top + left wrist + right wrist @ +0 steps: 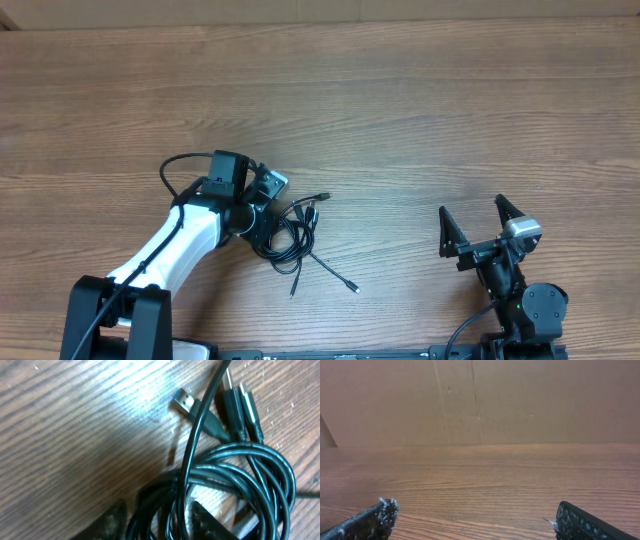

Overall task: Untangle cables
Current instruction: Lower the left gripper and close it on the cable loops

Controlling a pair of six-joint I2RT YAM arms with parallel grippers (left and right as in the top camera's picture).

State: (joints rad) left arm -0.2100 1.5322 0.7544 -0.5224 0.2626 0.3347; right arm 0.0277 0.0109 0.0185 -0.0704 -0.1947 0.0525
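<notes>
**Left hand at the bundle, grip unconfirmed**

The step in hand looked like the first grasp on the knot. The left hand [160,525] was down at the left edge of the cables [292,238], which lay in a small black coil on the desk [400,100], a little left of its middle and toward the near edge.

In the left wrist view, the two fingers [114,521] stood on either side of several looped strands that ran between them. It could not be told from the pictures whether the pads were pinching those strands or only bracketing them. Beyond the fingers, the coil spread up and to the right. A blue-tongued USB plug [184,400] rested on the wood just past the loops, with two more dark plug ends [235,400] side by side next to it.

From overhead, one loose tail [340,280] trailed out of the bundle toward the near right, and another short end [320,198] pointed away to the right.

The right hand [478,228] sat well apart from the cables near the right edge of the desk. Its fingers were spread wide with nothing between them, and its own camera showed only bare wood and a plain brown wall behind it.

As a judgement, very little untangling was done, since the loops were packed together. The next move called for a firm hold on one side of the coil. The right hand would then need to come across and take a free tail or plug, so a strand could be drawn out without dragging the whole bundle along.
</notes>
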